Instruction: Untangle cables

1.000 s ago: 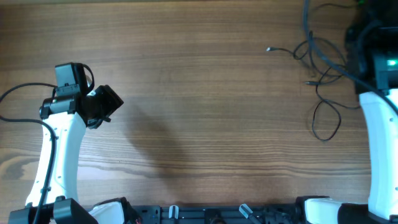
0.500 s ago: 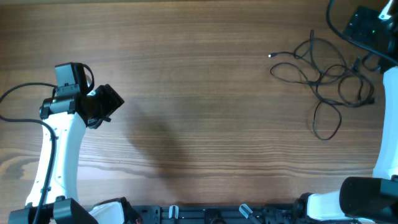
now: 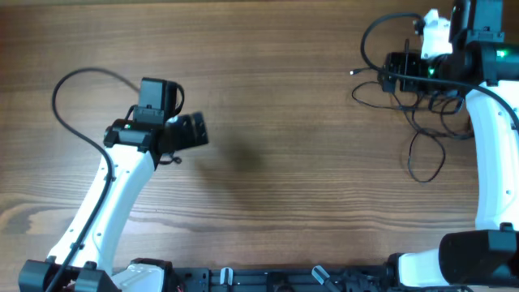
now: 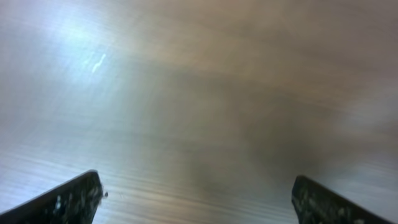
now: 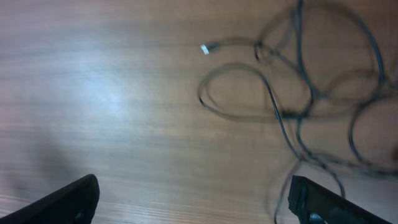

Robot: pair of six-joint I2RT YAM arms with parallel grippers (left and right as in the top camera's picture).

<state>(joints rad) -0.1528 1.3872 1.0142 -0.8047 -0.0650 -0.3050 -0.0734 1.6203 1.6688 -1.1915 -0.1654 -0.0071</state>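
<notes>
The cables [image 3: 422, 104] are thin black wires lying in a loose tangle on the wooden table at the far right. One loop [image 3: 410, 166] trails toward the front, and a small pale plug end [image 3: 352, 73] points left. My right gripper [image 3: 395, 69] hovers over the tangle's back left part, open and holding nothing. In the right wrist view the cables [image 5: 298, 93] fill the upper right, the plug end [image 5: 205, 48] sits at top centre, and the gripper [image 5: 196, 202] is spread wide. My left gripper [image 3: 195, 131] is left of centre, far from the cables. It is open [image 4: 196, 205] over bare, blurred wood.
Thicker black arm cables loop beside the left arm [image 3: 73, 89] and above the right arm [image 3: 381, 28]. The arm bases and a black rail [image 3: 268, 280] line the table's front edge. The white right arm [image 3: 486, 162] runs along the right side.
The left arm has swung right and toward the back, and its jaws have opened wider. The right arm has moved left over the tangle and opened. The cables spread out earlier.
</notes>
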